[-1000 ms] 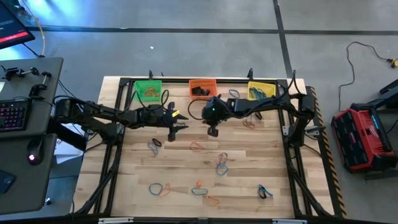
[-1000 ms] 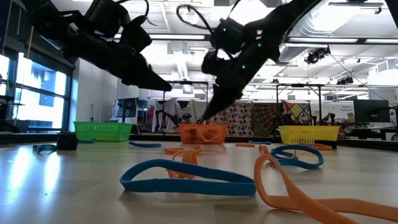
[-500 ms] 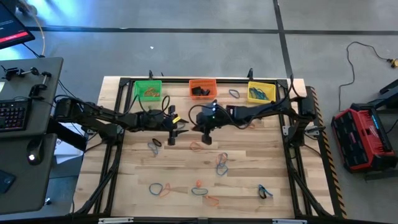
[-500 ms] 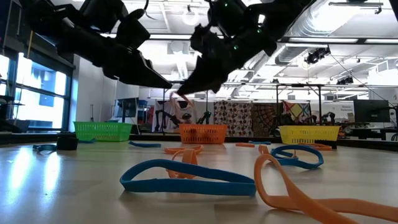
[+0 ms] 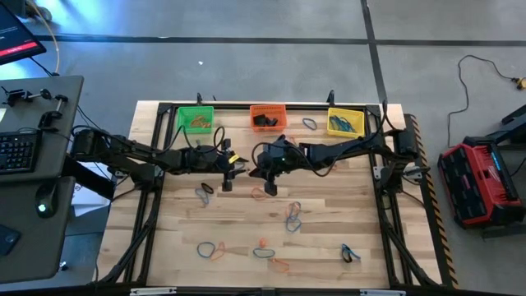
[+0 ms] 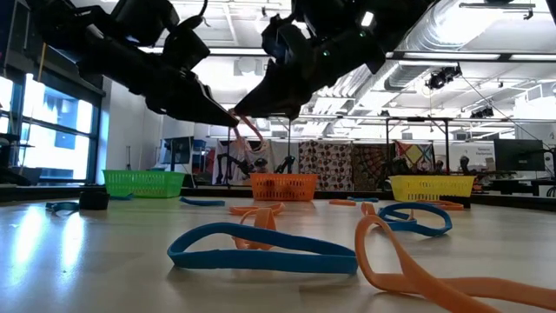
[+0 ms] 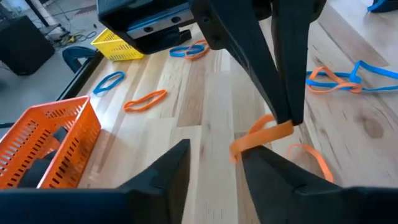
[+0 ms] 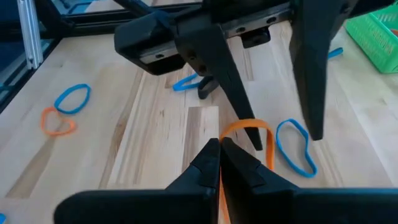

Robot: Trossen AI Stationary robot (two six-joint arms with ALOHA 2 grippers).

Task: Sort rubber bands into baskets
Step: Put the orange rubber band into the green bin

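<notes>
Above the middle of the table my right gripper [image 5: 253, 171] is shut on an orange rubber band [image 7: 261, 135]. My left gripper [image 7: 214, 168] faces it tip to tip, open, with its fingers on either side of the band's free end. In the right wrist view the band's loop [image 8: 249, 124] curves around one left finger [image 8: 244, 112]. The green basket [image 5: 196, 120], the orange basket [image 5: 268, 115] and the yellow basket [image 5: 345, 120] stand along the far edge. Several more bands lie on the boards. My right gripper pinches the orange band's one end [image 7: 278, 129] between its two shut fingertips, slanting down from the table's right. The band is lifted clear of the table, and its loop [image 6: 248, 132] hangs slack below the tips. My left gripper: I cannot tell whether a finger [image 7: 258, 165] touches the band.
Loose bands lie under and near the grippers [image 5: 260, 195], [image 5: 204, 191], [image 5: 291, 215], and along the near edge [image 5: 211, 249], [image 5: 351, 252]. A black object [image 5: 263, 121] sits in the orange basket. A dark frame rail [image 5: 271, 105] runs behind the baskets.
My right gripper has swung from in front of the orange basket toward the table's left and my left gripper. It has tipped up from pointing steeply down to a shallow slant, staying shut. The orange band now hangs between the two grippers' tips.
</notes>
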